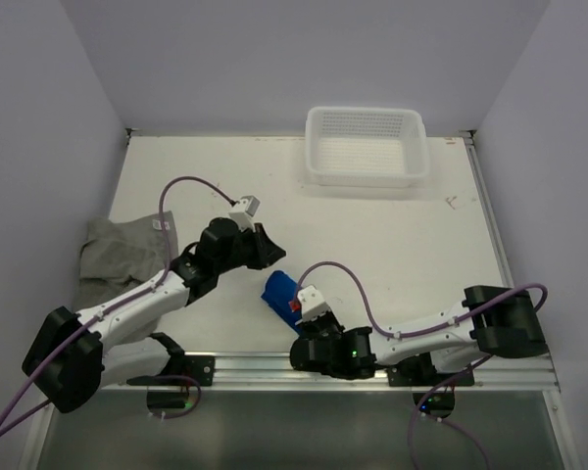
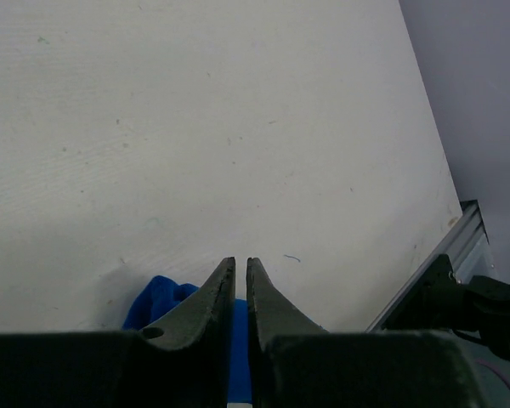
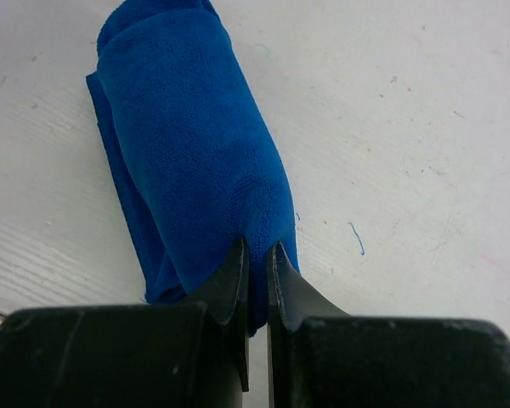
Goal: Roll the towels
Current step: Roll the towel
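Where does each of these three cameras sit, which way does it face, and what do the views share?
Top external: fixed above and behind the bases, looking down on the table, basket and grey towel; the left arm and right arm show.
Left wrist: on the left arm, facing along the left gripper, its fingers nearly shut, across bare table.
Right wrist: on the right arm, looking down the right gripper, shut on the rolled blue towel at its near end.
Shared: all three show the blue towel.

White basket (image 1: 367, 179) sits at table's (image 1: 392, 245) far edge.
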{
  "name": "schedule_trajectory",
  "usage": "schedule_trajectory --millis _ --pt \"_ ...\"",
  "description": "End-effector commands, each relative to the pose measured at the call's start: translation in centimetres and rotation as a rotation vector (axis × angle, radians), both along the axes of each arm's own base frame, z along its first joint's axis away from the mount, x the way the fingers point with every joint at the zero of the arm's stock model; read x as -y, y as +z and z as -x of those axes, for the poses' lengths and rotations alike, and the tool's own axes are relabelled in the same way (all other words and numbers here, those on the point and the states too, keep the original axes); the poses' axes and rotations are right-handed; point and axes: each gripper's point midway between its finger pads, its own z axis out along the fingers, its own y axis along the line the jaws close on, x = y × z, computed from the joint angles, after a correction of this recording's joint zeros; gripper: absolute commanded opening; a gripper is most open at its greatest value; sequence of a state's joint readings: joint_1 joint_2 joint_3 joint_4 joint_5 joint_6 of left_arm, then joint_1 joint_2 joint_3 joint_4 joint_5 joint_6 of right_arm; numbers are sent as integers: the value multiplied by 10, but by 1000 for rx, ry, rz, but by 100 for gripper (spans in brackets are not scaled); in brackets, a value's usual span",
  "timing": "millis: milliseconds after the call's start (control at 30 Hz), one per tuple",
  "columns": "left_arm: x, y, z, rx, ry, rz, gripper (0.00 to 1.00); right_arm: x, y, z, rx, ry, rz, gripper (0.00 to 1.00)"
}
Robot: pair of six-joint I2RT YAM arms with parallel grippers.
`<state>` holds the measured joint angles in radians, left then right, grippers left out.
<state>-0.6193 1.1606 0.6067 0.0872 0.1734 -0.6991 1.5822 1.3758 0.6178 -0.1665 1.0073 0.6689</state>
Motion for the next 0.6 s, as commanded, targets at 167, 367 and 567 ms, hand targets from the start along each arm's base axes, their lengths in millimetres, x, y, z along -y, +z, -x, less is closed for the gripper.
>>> schedule_trajectory --millis 167,367,567 --pt "19 -10 46 -46 -87 60 14 -11 12 -5 120 -67 50 0" --pt "9 -56 65 -125 -79 1 14 -16 6 -2 100 -52 69 0" --pt "-5 -88 72 -171 -50 -72 14 -19 8 2 69 -31 46 0"
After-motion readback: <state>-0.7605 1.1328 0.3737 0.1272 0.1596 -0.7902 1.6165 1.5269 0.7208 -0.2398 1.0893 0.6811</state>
